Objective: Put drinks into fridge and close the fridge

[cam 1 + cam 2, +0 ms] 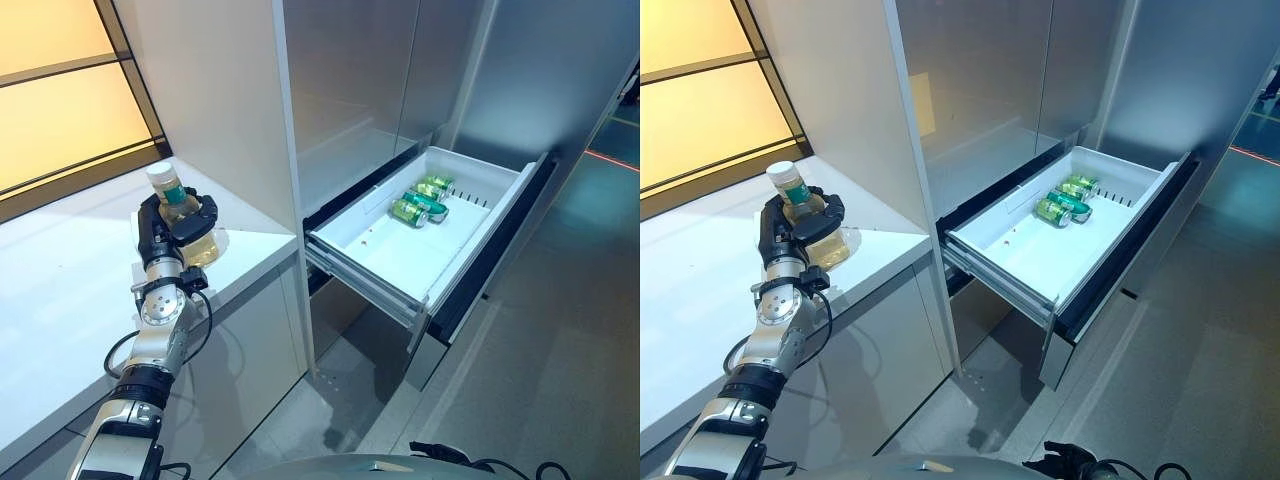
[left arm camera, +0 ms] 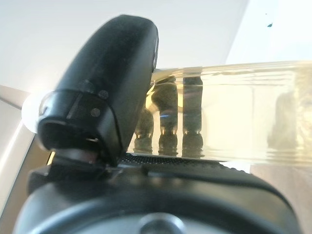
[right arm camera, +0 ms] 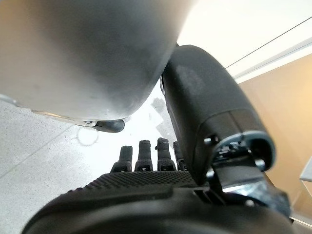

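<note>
Left eye view: left hand (image 1: 178, 228) fingers wrap bottle (image 1: 186, 218) near counter (image 1: 60, 290) edge; drawer (image 1: 420, 245) open.

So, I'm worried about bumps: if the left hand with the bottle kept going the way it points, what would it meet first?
The left hand, curled round the bottle, points along the white counter towards the tall cabinet's side panel. That panel looks like the first thing in line, though depth is unclear.
</note>
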Tool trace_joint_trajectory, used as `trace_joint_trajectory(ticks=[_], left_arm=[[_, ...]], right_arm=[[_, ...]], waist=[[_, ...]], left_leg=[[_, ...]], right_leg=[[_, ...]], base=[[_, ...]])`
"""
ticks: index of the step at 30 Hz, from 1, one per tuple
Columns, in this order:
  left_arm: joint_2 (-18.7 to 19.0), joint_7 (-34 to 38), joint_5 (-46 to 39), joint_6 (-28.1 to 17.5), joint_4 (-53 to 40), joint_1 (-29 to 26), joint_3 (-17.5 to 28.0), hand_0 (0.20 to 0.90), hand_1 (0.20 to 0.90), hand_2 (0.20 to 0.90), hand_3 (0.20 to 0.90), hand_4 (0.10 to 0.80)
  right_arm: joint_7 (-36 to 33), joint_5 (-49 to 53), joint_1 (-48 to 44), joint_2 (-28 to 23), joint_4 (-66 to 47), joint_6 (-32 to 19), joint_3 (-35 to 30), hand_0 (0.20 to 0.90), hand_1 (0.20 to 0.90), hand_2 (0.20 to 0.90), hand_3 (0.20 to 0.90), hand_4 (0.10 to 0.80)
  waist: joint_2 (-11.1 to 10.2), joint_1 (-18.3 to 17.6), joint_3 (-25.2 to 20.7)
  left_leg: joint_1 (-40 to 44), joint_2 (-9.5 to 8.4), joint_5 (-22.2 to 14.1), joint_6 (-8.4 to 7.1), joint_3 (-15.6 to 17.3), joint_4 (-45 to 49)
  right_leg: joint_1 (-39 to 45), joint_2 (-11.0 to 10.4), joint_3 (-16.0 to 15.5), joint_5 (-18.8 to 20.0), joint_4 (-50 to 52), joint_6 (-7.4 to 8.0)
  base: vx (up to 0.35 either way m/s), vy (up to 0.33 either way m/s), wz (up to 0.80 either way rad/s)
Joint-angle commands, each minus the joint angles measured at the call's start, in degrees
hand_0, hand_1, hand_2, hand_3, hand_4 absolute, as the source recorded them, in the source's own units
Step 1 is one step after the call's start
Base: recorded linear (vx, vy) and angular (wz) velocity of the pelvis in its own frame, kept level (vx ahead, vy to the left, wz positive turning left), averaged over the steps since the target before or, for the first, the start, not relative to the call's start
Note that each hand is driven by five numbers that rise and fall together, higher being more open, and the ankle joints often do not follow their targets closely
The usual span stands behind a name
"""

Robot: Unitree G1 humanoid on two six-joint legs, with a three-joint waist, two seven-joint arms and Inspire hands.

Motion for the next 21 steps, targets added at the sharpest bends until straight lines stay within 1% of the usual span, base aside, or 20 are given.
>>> trace_joint_trajectory(ticks=[1, 4, 6, 7, 10, 11, 12, 13, 14, 15, 16, 18, 19, 20, 21], left_arm=[[3.49, -1.27, 1.6, -5.45, -8.01, -9.0, 3.0, 0.3, 0.3, 0.3, 0.2, 0.1], [3.57, -3.71, -1.23, -6.56, -9.02, -9.18, 2.91, 0.3, 0.3, 0.3, 0.2, 0.1], [3.19, -8.21, -6.39, -7.22, -10.91, -9.35, 2.7, 0.3, 0.3, 0.3, 0.2, 0.1], [2.48, -9.94, -9.1, -6.29, -13.98, -9.24, 2.74, 0.3, 0.3, 0.3, 0.2, 0.1], [1.28, -15.6, -16.29, -5.29, -18.24, -8.66, 2.76, 0.3, 0.3, 0.3, 0.2, 0.1], [0.23, -19.12, -19.95, -4.65, -21.03, -8.3, 2.71, 0.3, 0.3, 0.3, 0.2, 0.1], [-0.18, -21.36, -21.96, -4.45, -22.07, -8.07, 2.64, 0.3, 0.3, 0.3, 0.2, 0.1], [-1.02, -22.07, -22.49, -4.02, -23.83, -7.8, 2.47, 0.3, 0.3, 0.3, 0.2, 0.1], [-2.22, -23.36, -22.84, -3.72, -26.29, -7.21, 2.01, 0.3, 0.3, 0.3, 0.2, 0.1], [-2.77, -24.25, -23.02, -3.62, -27.66, -6.92, 1.73, 0.3, 0.3, 0.3, 0.2, 0.1], [-3.36, -25.25, -22.75, -3.54, -29.19, -6.47, 1.35, 0.3, 0.3, 0.3, 0.2, 0.1], [-3.72, -27.52, -22.27, -3.86, -31.39, -5.88, 0.59, 0.3, 0.3, 0.3, 0.2, 0.1], [-3.58, -28.44, -22.26, -4.05, -31.89, -5.84, 0.23, 0.3, 0.3, 0.3, 0.2, 0.1], [-3.54, -28.76, -22.3, -4.14, -31.99, -5.84, 0.13, 0.3, 0.3, 0.3, 0.2, 0.1], [-3.42, -29.82, -21.87, -4.24, -32.77, -5.8, -0.49, 0.3, 0.3, 0.3, 0.2, 0.1]], right_arm=[[1.44, -1.84, 0.87, -0.84, 4.16, 0.35, 2.63, 0.9, 0.9, 0.9, 0.9, 0.8], [1.63, -1.07, 0.85, -0.85, 3.77, -0.53, 2.69, 0.9, 0.9, 0.9, 0.9, 0.8], [1.78, 0.14, 0.75, -0.85, 3.16, -2.84, 2.87, 0.9, 0.9, 0.9, 0.9, 0.8], [2.06, 0.24, 0.58, -1.05, 1.61, -4.3, 2.91, 0.9, 0.9, 0.9, 0.9, 0.8], [2.55, -1.01, 0.72, -1.62, -4.13, -8.58, 4.29, 0.9, 0.9, 0.9, 0.9, 0.8], [2.59, -0.47, 0.93, -1.77, -10.52, -10.25, 5.9, 0.9, 0.9, 0.9, 0.9, 0.8], [2.74, 0.22, 1.14, -1.9, -13.32, -11.64, 6.45, 0.9, 0.9, 0.9, 0.9, 0.8], [2.19, 0.59, 1.39, -1.95, -19.07, -10.01, 7.17, 0.9, 0.9, 0.9, 0.9, 0.8], [1.53, 0.7, 2.02, -1.9, -27.59, -8.5, 8.08, 0.9, 0.9, 0.9, 0.9, 0.8], [0.69, 0.66, 2.41, -1.83, -34.38, -6.02, 8.39, 0.9, 0.9, 0.9, 0.9, 0.8], [-0.13, 0.36, 3.01, -1.67, -42.08, -4.3, 8.62, 0.9, 0.9, 0.9, 0.9, 0.8], [0.25, 1.23, 3.55, -2.11, -54.22, -3.48, 8.73, 0.9, 0.9, 0.9, 0.9, 0.8], [0.67, 1.3, 3.18, -2.54, -57.48, -4.07, 8.53, 0.9, 0.9, 0.9, 0.9, 0.8], [0.9, 1.16, 3.09, -2.65, -58.04, -4.95, 8.5, 0.9, 0.9, 0.9, 0.9, 0.8], [1.51, 1.83, 2.17, -3.36, -63.91, -3.77, 8.01, 0.9, 0.9, 0.9, 0.9, 0.8]], waist=[[0.89, 0.19, -1.65], [0.91, 0.17, -1.69], [0.91, 0.23, -1.79], [0.87, 0.22, -1.71], [0.61, 0.05, -1.39], [0.31, -0.15, -0.95], [0.2, -0.29, -0.78], [0.1, -0.5, -0.6], [-0.05, -0.89, -0.23], [-0.15, -1.11, -0.07], [-0.29, -1.42, 0.2], [-0.5, -1.9, 0.62], [-0.57, -1.97, 0.74], [-0.58, -1.98, 0.78], [-0.68, -2.01, 0.87]], left_leg=[[1.44, -0.88, -5.96, 0.73, 0.3, 0.4], [1.47, -0.89, -5.97, 0.71, 0.29, 0.4], [1.41, -0.9, -5.92, 0.67, 0.22, 0.4], [1.35, -0.86, -5.92, 0.64, 0.19, 0.4], [1.29, -0.79, -5.85, 0.64, 0.07, 0.4], [1.21, -0.76, -5.7, 0.68, -0.04, 0.4], [1.19, -0.74, -5.64, 0.68, -0.08, 0.4], [0.75, -0.72, -5.08, 0.68, -0.1, 0.4], [0.97, -0.7, -5.39, 0.75, -0.25, 0.4], [0.49, -0.72, -4.83, 0.74, -0.29, 0.4], [0.71, -0.75, -5.16, 0.78, -0.43, 0.4], [0.55, -0.8, -5.01, 0.74, -0.47, 0.4], [0.46, -0.84, -4.99, 0.72, -0.48, 0.4], [0.43, -0.85, -4.98, 0.72, -0.48, 0.4], [0.3, -0.87, -4.92, 0.68, -0.48, 0.4]], right_leg=[[-1.4, -1.3, 0.53, -1.32, 3.39, 2.19], [-1.35, -1.33, 0.52, -1.33, 3.36, 2.2], [-1.41, -1.3, 0.49, -1.25, 3.35, 2.23], [-1.45, -1.32, 0.51, -1.19, 3.31, 2.2], [-1.5, -1.28, 0.58, -1.03, 3.31, 2.17], [-1.56, -1.25, 0.71, -0.91, 3.37, 2.07], [-1.56, -1.25, 0.73, -0.86, 3.38, 2.03], [-2.06, -1.24, 0.82, -0.4, 3.52, 1.94], [-1.79, -1.24, 0.88, -0.67, 3.45, 1.92], [-2.33, -1.22, 0.97, -0.22, 3.56, 1.88], [-2.04, -1.2, 1.05, -0.5, 3.43, 1.91], [-2.07, -1.21, 1.18, -0.38, 3.24, 2.01], [-2.1, -1.2, 1.23, -0.33, 3.12, 2.08], [-2.1, -1.2, 1.24, -0.32, 3.09, 2.09], [-2.18, -1.19, 1.32, -0.23, 2.94, 2.2]], base=[[0.0, 0.0, 0.0], [0.0, 0.0, 0.0], [0.0, 0.0, 0.0], [0.0, 0.0, 0.0], [-0.026, -0.018, 0.01], [-0.051, -0.037, 0.01], [-0.086, -0.039, 0.02], [-0.063, -0.031, 0.01], [-0.095, -0.03, 0.0], [-0.054, -0.032, 0.0], [-0.079, -0.029, 0.0], [-0.067, -0.024, -0.01], [-0.053, -0.014, -0.01], [-0.052, -0.013, -0.01], [-0.044, -0.01, 0.01]])
